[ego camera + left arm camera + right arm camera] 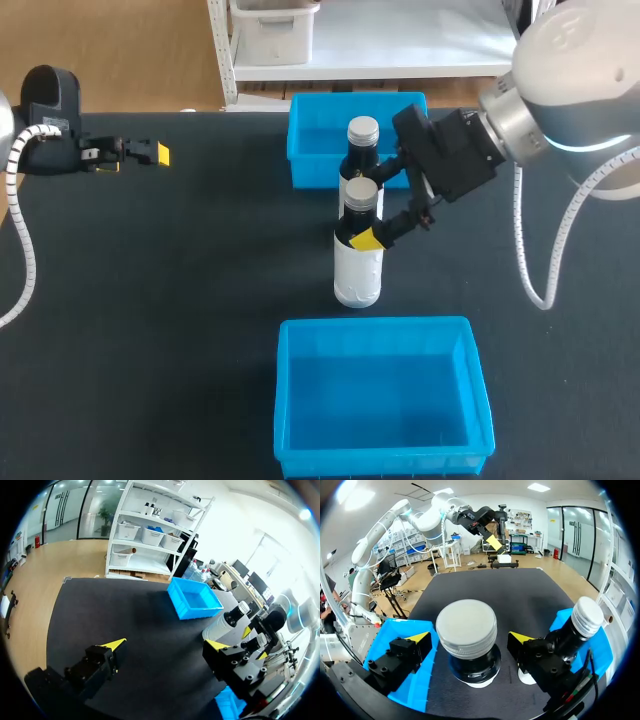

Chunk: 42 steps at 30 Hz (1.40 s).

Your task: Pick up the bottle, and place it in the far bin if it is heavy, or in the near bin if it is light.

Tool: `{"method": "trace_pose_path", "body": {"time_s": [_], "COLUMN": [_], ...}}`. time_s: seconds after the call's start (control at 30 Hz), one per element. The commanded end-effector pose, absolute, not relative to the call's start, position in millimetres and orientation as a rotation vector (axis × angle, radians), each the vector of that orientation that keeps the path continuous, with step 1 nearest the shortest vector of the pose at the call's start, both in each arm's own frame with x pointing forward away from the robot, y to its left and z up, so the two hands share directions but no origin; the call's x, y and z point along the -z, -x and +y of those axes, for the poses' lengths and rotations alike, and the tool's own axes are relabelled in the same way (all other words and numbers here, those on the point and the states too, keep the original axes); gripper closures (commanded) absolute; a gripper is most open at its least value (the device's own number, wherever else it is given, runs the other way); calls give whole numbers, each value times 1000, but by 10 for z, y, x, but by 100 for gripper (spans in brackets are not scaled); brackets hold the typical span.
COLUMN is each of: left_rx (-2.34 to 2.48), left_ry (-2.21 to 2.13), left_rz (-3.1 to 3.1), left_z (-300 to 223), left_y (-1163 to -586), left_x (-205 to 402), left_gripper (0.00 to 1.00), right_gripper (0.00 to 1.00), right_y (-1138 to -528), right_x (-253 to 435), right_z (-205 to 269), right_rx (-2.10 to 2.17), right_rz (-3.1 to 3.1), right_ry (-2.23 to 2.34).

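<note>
Black table (150,300), bottle (358,268) beyond near bin (288,400)

2nd bottle (361,152) stands just before far bin (312,140).

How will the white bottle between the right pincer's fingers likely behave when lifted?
The white bottle is tall on a narrow base, so a nudge would probably tip it. Its dark neck looks smooth and round, so it might slip or spin in the right pincer.

Rear bottle's (361,150) lower body hidden from us behind the front bottle (358,268), far bin's (311,150) front wall partly behind both bottles and our right arm (575,60).
</note>
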<state>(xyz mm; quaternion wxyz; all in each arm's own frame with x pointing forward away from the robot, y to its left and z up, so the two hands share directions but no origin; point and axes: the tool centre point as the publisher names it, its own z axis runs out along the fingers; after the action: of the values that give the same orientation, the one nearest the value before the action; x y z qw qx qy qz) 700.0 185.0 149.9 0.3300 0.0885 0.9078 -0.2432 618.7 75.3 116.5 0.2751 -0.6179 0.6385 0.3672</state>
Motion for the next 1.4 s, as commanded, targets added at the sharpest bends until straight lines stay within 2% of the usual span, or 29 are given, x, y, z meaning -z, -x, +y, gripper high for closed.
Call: {"method": "trace_pose_path", "body": {"time_s": [0.03, 0.2, 0.27, 0.53, 0.6, 0.67, 1.4], "left_rx": [636, 636, 636, 636, 636, 636, 636], "left_ry": [-232, -232, -232, -232, -232, -232, -232], "left_rz": [2374, 2374, 2374, 2374, 2374, 2374, 2374], "left_z": [1850, 1850, 1850, 1850, 1850, 1850, 1850], "left_y": [-7000, -7000, -7000, -7000, -7000, -7000, -7000], "left_x": [-1499, -1499, -1499, -1499, -1499, -1499, -1499], "left_gripper": [0, 0, 0, 0, 0, 0, 0], "right_gripper": [9, 42, 51, 67, 78, 98, 100], "right_y": [-6215, -6220, -6221, -6219, -6224, -6224, -6192], "right_x": [-1154, -1153, -1154, -1152, -1155, -1165, -1433], "right_z": [760, 763, 765, 768, 765, 760, 579], "right_rx": [-996, -996, -996, -997, -996, -995, -932], "right_rz": [1711, 1709, 1707, 1703, 1702, 1701, 1640], "right_ry": [1660, 1659, 1659, 1660, 1658, 1657, 1639]}}
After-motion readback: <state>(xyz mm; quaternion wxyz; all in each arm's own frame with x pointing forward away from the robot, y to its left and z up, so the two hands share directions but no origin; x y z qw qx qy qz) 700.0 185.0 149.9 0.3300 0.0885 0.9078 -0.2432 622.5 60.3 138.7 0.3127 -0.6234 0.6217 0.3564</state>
